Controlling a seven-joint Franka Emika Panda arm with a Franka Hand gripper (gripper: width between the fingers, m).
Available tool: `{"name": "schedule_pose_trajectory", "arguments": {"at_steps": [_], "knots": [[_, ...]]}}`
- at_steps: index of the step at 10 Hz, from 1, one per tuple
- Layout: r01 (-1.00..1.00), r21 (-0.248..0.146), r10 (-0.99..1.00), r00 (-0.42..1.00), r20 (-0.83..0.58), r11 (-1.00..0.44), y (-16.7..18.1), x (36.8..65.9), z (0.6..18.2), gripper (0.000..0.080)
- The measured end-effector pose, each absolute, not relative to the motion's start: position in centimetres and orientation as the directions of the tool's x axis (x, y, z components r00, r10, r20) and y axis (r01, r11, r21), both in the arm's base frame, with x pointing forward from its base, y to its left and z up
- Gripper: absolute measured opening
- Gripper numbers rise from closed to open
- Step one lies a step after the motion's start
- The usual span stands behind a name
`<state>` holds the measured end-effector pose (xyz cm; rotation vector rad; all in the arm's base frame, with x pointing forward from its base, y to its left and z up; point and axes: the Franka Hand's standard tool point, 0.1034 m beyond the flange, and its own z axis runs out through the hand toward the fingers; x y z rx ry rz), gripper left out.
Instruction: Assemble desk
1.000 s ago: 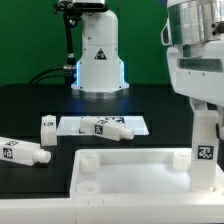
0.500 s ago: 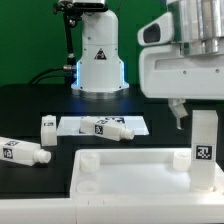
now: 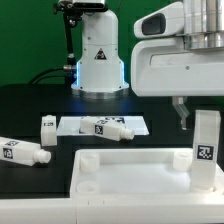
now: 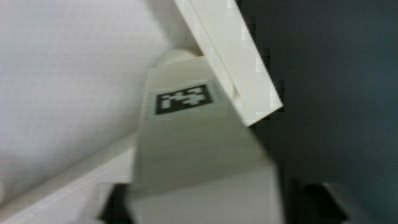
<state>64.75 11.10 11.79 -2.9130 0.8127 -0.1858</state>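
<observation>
Tool point(image 4: 217, 205): released. In the wrist view its two fingers point(image 4: 118, 204) stand either side of the leg point(image 3: 207, 148), with a dark gap between finger and leg face on at least one side. In the exterior view the one finger in sight hangs just beside the leg's top end, apart from it. Nothing is gripped. Position of the work: the leg stands upright directly below the tool, its lower end set at the corner of the tabletop point(image 3: 130, 172) nearest the tool. The tabletop rests flat on the dark surface point(image 3: 30, 105) and extends away from the tool toward the exterior view's left. Governing relation: the leg's long axis is vertical and in line with the tool's own axis, so the tool looks straight down the leg's length and the fingers straddle only its top end. In my judgement, any fresh grip or turn would be made about that vertical line, and any withdrawal would go straight up along it. Whether the leg is fully home in its socket cannot be told, as the tabletop rim hides the joint. Outstanding: three loose legs point(image 3: 22, 152), all well apart from the tool beyond the tabletop's opposite side. One lies across the marker board point(image 3: 75, 122), one lies flat on the surface, and one lies flat too, seen end-on. A sideways reach away from the fitted corner would be needed to fetch any of them.
</observation>
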Motion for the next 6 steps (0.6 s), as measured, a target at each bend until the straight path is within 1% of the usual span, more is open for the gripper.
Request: {"name": "schedule_pose_trajectory", "arguments": {"at_steps": [1,3,4,5,6], "knots": [[-0.596,-0.144,-0.609,0.79,0.072,-0.79,10.72,64.66,11.74,0.0295],[-0.83,-0.162,-0.842,0.538,0.019,-0.534,10.42,64.18,11.63,0.0295],[-0.917,-0.18,-0.931,0.364,-0.016,-0.355,10.21,63.89,11.55,0.0295],[-0.965,-0.188,-0.978,0.196,-0.069,-0.18,10.08,63.7,11.54,0.0295],[-0.981,-0.182,-0.99,0.094,-0.108,-0.073,9.81,63.7,11.48,0.0295]]}}
